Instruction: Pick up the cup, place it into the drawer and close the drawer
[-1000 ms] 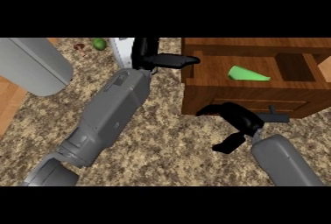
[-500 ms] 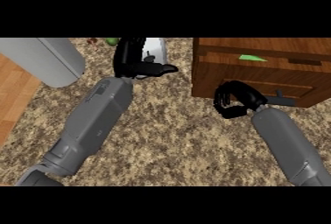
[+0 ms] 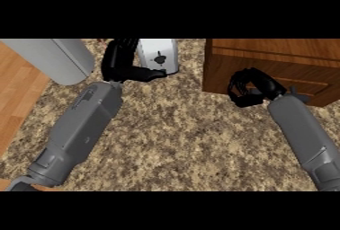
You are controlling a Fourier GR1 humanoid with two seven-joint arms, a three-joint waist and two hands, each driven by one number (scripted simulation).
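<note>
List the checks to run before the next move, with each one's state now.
1. Drawer shut: ok, the wooden drawer front looks flush, no opening shows.
2. Cup inside: cannot tell, no cup shows.
3. Right hand free: ok, curled at the drawer front, holding nothing visible.
4. Left hand free: ok, it rests open beside the white appliance.
5. Counter between the arms: ok, nothing lies there.

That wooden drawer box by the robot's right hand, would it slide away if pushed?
Probably not easily: the wooden drawer box looks solid and bulky beside the right hand, so likely heavy. Its flat, broad front suggests it is stiff and unlikely to tip. The speckled counter looks matte, so it may grip rather than slip.
</note>
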